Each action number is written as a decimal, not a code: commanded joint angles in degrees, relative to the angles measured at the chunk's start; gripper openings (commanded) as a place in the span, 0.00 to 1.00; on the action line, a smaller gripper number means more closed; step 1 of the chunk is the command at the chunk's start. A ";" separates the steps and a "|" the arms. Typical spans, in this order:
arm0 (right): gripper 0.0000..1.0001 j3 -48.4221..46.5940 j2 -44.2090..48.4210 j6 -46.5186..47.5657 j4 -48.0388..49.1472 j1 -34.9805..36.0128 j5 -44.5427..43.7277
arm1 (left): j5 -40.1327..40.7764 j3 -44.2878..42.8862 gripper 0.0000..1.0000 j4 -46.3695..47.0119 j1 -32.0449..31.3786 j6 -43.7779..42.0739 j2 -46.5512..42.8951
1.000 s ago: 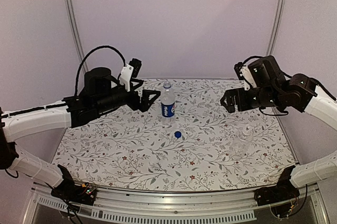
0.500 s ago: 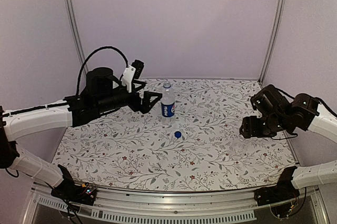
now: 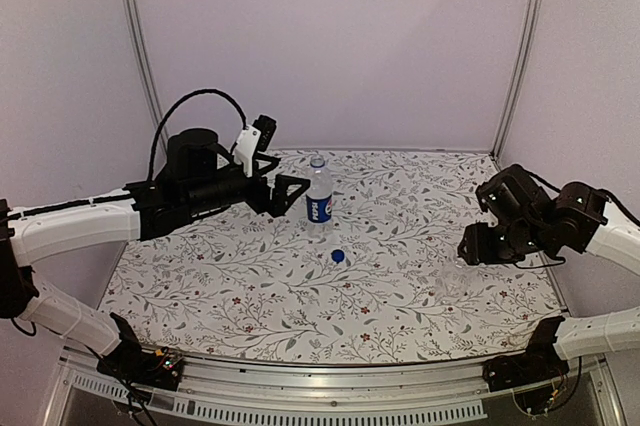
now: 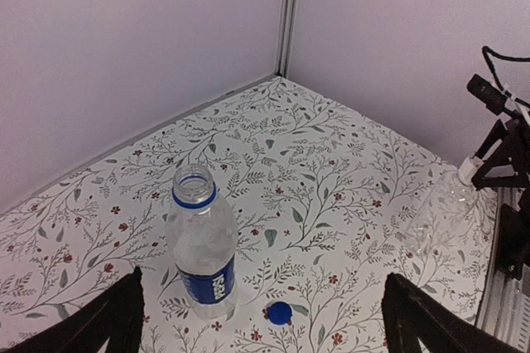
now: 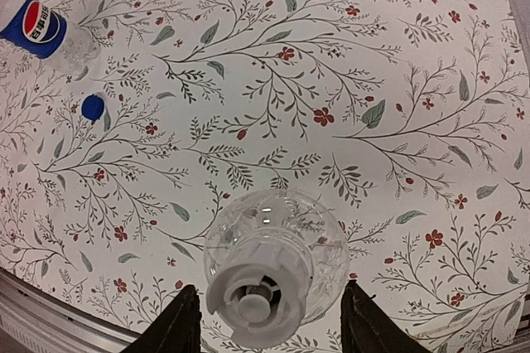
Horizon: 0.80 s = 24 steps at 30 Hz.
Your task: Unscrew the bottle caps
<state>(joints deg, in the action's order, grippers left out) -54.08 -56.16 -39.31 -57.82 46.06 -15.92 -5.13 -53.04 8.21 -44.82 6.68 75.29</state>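
Note:
The labelled bottle [image 3: 318, 196] stands upright at mid-table with its neck uncapped [image 4: 194, 185]. Its blue cap [image 3: 338, 256] lies on the table just in front of it [image 4: 280, 312]. My left gripper [image 3: 291, 186] hovers open just left of this bottle, holding nothing [image 4: 263, 278]. The clear unlabelled bottle [image 3: 452, 281] stands at the right, still wearing its whitish cap [image 5: 257, 299]. My right gripper [image 5: 269, 311] is directly above it [image 3: 470, 246]. Its fingers [image 5: 182, 324] flank the cap, with a gap showing on each side.
The patterned tabletop [image 3: 250, 286] ends at a metal rail [image 3: 330, 376] along the near edge. Purple walls with metal posts [image 3: 520, 46] close in the back and sides. The right arm [image 4: 505, 146] shows at the edge of the left wrist view.
My right arm has dropped from high at the back right down over the clear bottle, and its jaws have narrowed around the cap. The left arm has barely shifted.

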 commanded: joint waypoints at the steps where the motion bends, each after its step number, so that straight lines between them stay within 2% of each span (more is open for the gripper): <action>1: 0.54 -0.74 -1.38 0.92 1.41 0.17 -1.83 | -0.50 -1.46 1.00 -0.21 0.34 0.14 0.12; 17: 0.32 -3.05 -4.61 2.83 2.04 -0.02 -4.08 | -0.41 -1.44 1.00 -0.38 0.34 -0.14 0.21; 24: 0.15 -3.97 -3.90 3.47 1.77 -0.04 -3.45 | -1.18 -1.67 1.00 -0.47 0.34 -0.03 -0.05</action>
<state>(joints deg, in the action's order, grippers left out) -55.83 -60.64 -36.58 -56.66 46.06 -18.74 -5.39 -53.10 8.19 -44.82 6.68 75.29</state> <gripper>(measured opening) 0.317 0.996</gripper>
